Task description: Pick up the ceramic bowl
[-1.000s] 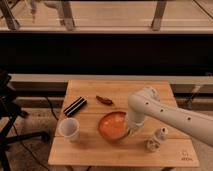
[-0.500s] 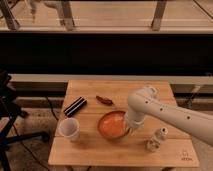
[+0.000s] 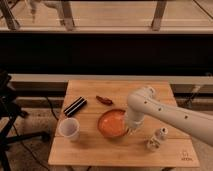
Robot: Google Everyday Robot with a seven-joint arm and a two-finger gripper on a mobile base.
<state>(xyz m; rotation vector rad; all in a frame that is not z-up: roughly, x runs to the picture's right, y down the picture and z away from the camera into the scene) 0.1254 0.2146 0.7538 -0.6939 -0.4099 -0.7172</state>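
bowl: orange ceramic bowl (image 3: pixel 111 123), wide, shallow, glossy; near middle of bench, slightly left of centre; inside looks bare, only glaze shine visible
cup: white cup (image 3: pixel 69 129), upright, left of bowl, close but apart; near the bench's left-near part; inside pale, contents not readable
dark block: black ridged oblong thing (image 3: pixel 75 106), lying diagonal, far-left of bowl, just behind cup
red item: small dark-red thing (image 3: pixel 104 99), lying flat, far side of bowl, apart from rim; kind not readable
small pieces: two small pale things (image 3: pixel 157 139) right-near of bowl, one just behind the other; kind not readable
bench: light wooden bench (image 3: pixel 125 152); bare strip along near edge, bare far-right corner; small mark at near-right corner
arm: white arm (image 3: pixel 170 114) entering from right edge, cut off by frame, elbow above bowl's right side
claw: claw (image 3: pixel 131 129) pointing down at bowl's right rim; touching or just above rim, cannot tell which; open or closed cannot tell, tips merge with rim
edges: bowl well clear of all bench edges; cup nearest to left edge; pale pieces nearer the near edge
room: open wood left-far and right-far of bowl; tight gap between bowl and cup
surround: dark stand (image 3: pixel 9 107) at left, partly cut off; dark band and railing (image 3: pixel 105 29) behind bench
hidden: bowl's right rim partly covered by arm
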